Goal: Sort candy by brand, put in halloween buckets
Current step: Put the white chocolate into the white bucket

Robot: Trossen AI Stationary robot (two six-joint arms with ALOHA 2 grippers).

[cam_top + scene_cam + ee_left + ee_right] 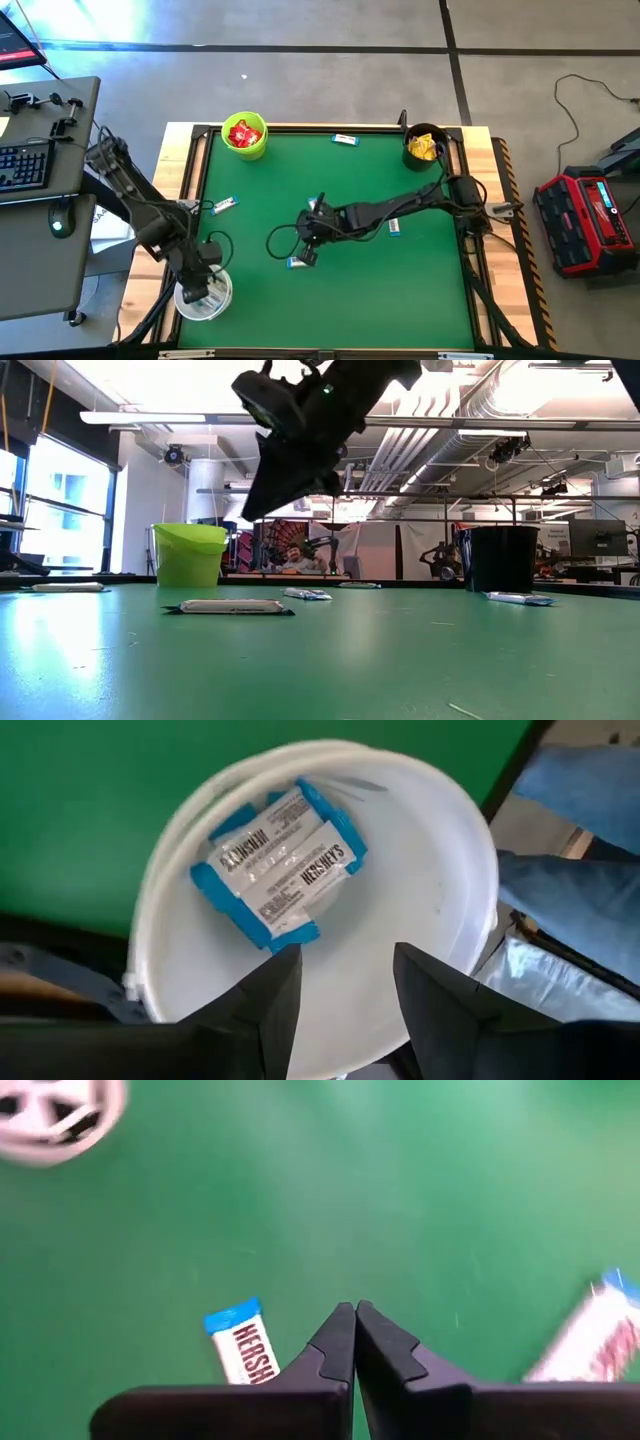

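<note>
Over the white bucket [203, 297] at the table's front-left corner, left gripper [345, 975] hangs with fingers parted, holding nothing; two white-and-blue bars [277, 863] lie inside. Right gripper [355, 1325], fingers pressed together and empty, hovers mid-table above another bar [240, 1345]. Green bucket [245, 137] with red packets sits at back-left, black bucket [424, 146] with yellow at back-right.

Mat centre [400, 290] has bars; right arm [400, 205] spans middle; buckets hug edges.
</note>
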